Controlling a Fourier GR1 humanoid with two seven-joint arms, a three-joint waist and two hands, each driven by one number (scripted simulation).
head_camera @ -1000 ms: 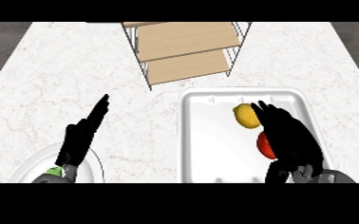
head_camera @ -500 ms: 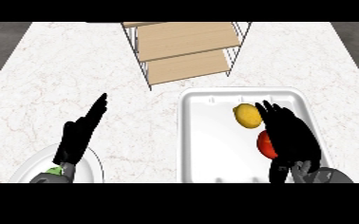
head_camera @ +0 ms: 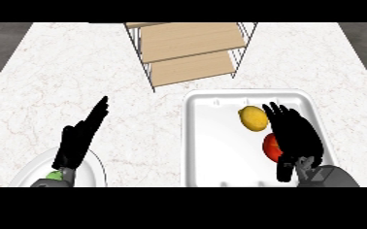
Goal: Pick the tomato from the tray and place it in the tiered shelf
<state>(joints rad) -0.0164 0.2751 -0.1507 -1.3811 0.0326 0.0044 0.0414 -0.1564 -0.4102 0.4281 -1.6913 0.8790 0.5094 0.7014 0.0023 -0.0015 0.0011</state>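
Two fruits lie in the white tray point(head_camera: 208, 140) at the worktop's point(head_camera: 86, 77) front right: a yellow lemon point(head_camera: 252, 118) and, just beside it toward the tray's right edge, the red tomato point(head_camera: 272, 146). The right robot hand point(head_camera: 297, 136) hangs over the tomato, fingers straight and spread, covering its right side without closing on it. The left robot hand point(head_camera: 80, 136) rests at the front left, fingers straight, above a white plate point(head_camera: 93, 172) with something green point(head_camera: 54, 175) on it. Further back on the worktop stands the tiered shelf point(head_camera: 188, 53).
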